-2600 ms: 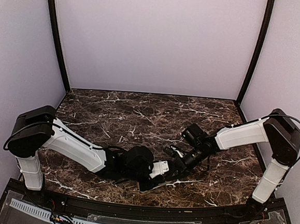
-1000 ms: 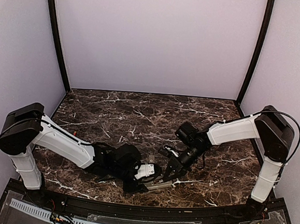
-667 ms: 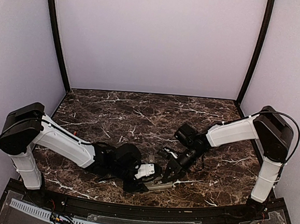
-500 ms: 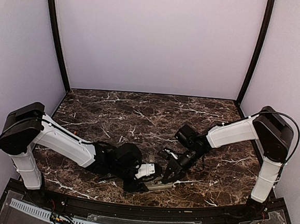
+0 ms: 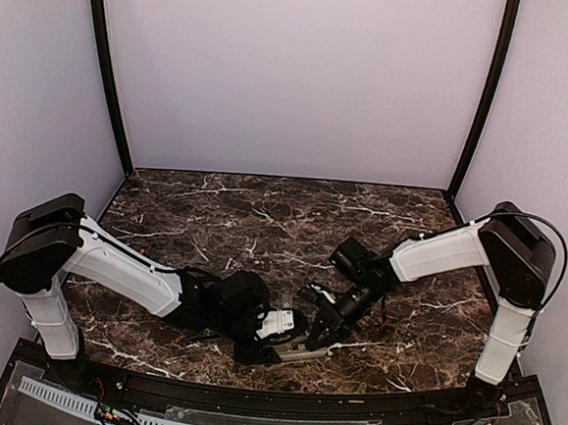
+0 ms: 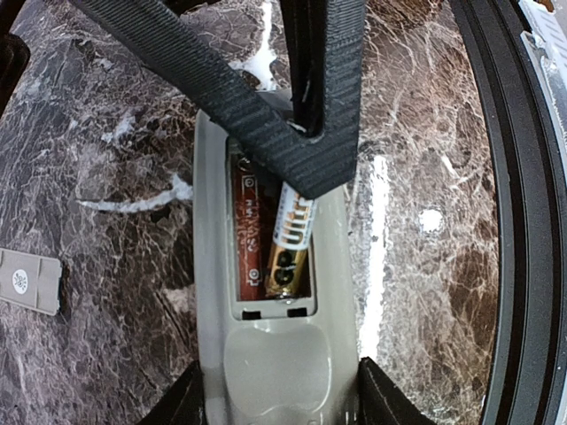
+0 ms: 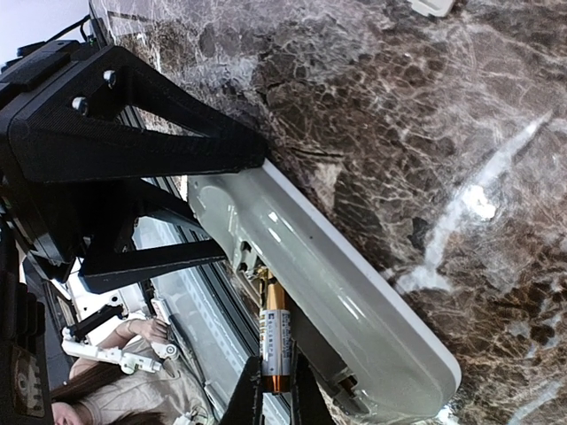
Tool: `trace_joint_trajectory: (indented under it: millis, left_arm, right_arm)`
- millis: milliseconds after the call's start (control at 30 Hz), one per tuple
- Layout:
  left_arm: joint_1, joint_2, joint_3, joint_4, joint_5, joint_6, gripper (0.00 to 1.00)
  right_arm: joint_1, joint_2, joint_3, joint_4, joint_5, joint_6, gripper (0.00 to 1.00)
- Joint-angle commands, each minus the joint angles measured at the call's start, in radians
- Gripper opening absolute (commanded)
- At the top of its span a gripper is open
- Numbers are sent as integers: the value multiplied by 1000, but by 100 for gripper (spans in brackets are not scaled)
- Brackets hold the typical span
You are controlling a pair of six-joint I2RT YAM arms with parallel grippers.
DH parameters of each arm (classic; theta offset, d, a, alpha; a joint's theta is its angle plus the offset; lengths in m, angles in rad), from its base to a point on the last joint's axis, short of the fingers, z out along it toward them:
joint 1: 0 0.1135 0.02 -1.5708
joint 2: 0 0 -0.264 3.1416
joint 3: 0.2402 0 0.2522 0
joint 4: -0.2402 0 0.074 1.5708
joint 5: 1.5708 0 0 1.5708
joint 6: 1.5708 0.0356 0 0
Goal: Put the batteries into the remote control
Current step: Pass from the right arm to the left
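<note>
The battery (image 6: 291, 243) pinched by right pincer (image 7: 274, 397) runs along the remote control (image 6: 275, 354) clamped in left pincer (image 6: 280, 403).

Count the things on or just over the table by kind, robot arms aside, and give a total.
remote control: 1
battery: 2
battery cover: 1
Total: 4

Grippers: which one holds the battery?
The right gripper, shut on the battery; the left gripper instead clasps the remote control.
</note>
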Motion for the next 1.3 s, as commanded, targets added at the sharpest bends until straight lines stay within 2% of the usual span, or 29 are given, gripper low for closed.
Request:
trace_joint_trajectory:
  millis: [0,100,300,467,633,800,1067,1267]
  left_arm:
    - [-8,37,-6,-7,48,2,46]
    - [-8,30,-4,-6,37,21,57]
    - [-8,-51,-34,61,24,52,68]
    - [-10,-92,-35,116,40,60,70]
    - [-32,-63,-22,184,24,46,63]
    - [-52,7,31,168,-23,63,47]
    - [-60,39,50,184,-58,86,33]
    - [-60,57,54,165,-61,96,27]
  right_arm:
    - [18,45,36,-39,67,-69,0]
    - [2,68,69,-91,62,-113,0]
    - [0,109,92,-111,33,-136,0]
    - [-1,120,105,-117,31,-137,0]
    - [-7,126,114,-118,36,-140,0]
    - [-9,121,112,-113,39,-140,0]
    - [-9,117,110,-104,39,-138,0]
    - [-9,119,114,-102,37,-140,0]
